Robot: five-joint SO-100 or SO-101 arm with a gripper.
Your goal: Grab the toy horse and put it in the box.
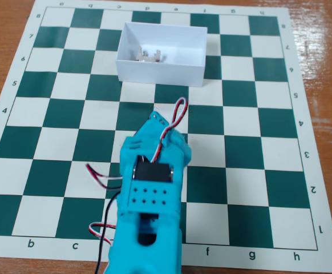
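Claw: my gripper point(156, 117) is hidden under my own turquoise arm in the fixed view, so I cannot tell how wide it stands or whether it has hold of anything.
Claw place: over the chessboard point(251, 171), short of the near wall of the box point(160, 69).
Toy horse: the toy horse point(149, 56) lies beyond my claw, up the picture, already inside the box near the left end of its floor and well apart from me.
Horse axis: it looks stretched side to side across the picture, crosswise to my reach; which end is the head is too small to tell.
Box: long side runs left to right in this view, its near wall facing my claw.
Task, as I judge it: the horse seems delivered; my next move would be to draw back clear of the box wall.
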